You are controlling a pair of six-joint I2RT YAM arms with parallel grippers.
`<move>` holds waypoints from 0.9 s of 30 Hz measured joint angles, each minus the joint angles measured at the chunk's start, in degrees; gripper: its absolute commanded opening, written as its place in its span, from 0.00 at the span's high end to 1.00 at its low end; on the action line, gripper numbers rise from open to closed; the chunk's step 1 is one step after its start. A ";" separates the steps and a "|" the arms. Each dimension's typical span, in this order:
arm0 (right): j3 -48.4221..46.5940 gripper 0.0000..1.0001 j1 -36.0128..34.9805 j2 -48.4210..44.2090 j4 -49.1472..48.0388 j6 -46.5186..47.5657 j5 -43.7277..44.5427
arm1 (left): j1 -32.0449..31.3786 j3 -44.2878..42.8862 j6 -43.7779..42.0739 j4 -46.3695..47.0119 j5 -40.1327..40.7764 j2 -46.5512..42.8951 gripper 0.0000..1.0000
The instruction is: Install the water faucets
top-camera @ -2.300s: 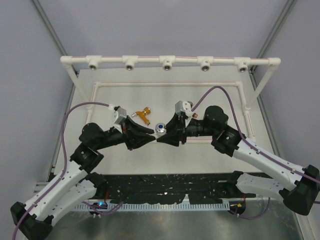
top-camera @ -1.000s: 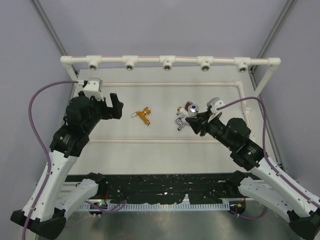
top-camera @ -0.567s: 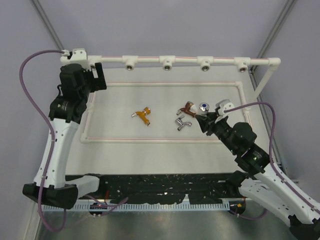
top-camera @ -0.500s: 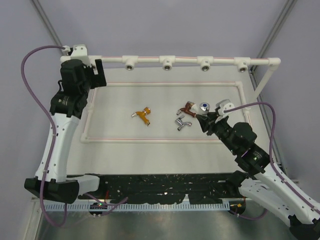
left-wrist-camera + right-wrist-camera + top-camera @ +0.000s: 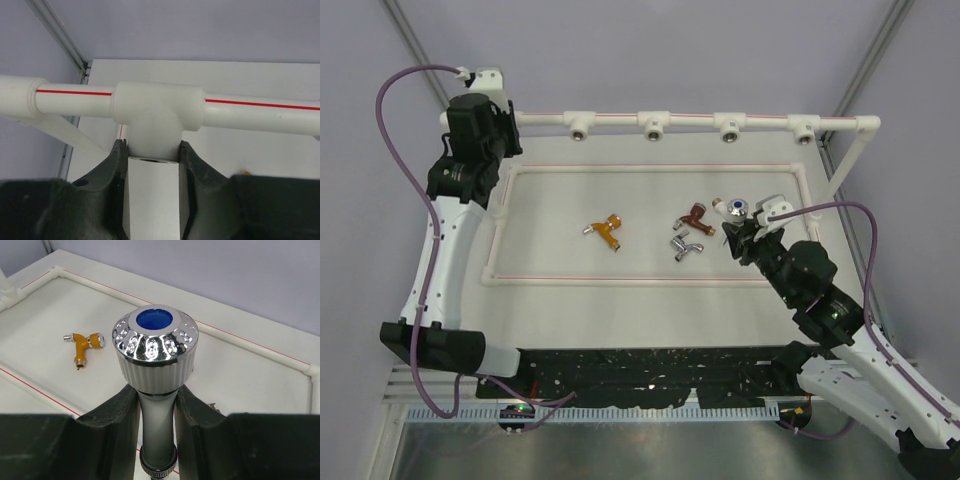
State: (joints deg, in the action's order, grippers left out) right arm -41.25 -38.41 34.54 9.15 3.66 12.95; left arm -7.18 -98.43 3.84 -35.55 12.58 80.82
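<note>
Clamping a grey faucet [image 5: 155, 340] by its ribbed neck, the right hand [image 5: 157, 407] sits at about 3 o'clock on the table [image 5: 620, 300]. Its fingers [image 5: 117, 415] press on both sides of the stem, and the chrome cap with its blue centre stands clear beyond them. At the hand's 9 o'clock, near but apart from it, the shiny chrome faucet [image 5: 685, 246] lies on the table. The copper-brown faucet [image 5: 694, 214] lies just beyond that one, and I cannot tell whether the two touch. The orange-gold faucet [image 5: 609, 230] lies alone, well apart from them toward 9 o'clock, near the middle of the table. All three rest inside the low pipe border [image 5: 650, 167] that runs round the table. At the far edge stands the white pipe frame [image 5: 690, 119]. The left arm reaches up to its 10 o'clock corner. There the left hand [image 5: 152, 165] is closed on the leftmost white tee socket, a finger against each side of it. No faucet is at the mouth of that socket [image 5: 154, 115]. Toward 3 o'clock along the rail, four other tee sockets [image 5: 653, 126] show their metal-ringed holes.
</note>
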 measured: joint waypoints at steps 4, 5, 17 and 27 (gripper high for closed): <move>-1.49 0.95 0.42 1.38 0.00 1.03 1.09 | -0.09 0.00 0.28 -0.61 0.02 -0.46 1.00; -1.79 0.95 0.52 1.73 -0.02 1.25 1.33 | -0.09 0.02 0.20 -1.01 0.22 -0.74 1.00; -3.32 0.95 5.70 3.45 -0.09 2.93 3.04 | -0.17 6.51 0.00 -14.01 10.10 -16.11 0.31; -3.32 0.95 7.06 -0.37 1.44 2.71 3.10 | -5.90 -1.86 -8.26 -16.00 6.43 -20.13 0.14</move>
State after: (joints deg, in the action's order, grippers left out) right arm -44.58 -31.35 34.17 10.59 6.37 16.05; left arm -13.08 -100.29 -4.43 -51.55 19.00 60.69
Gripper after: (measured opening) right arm 0.348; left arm 0.804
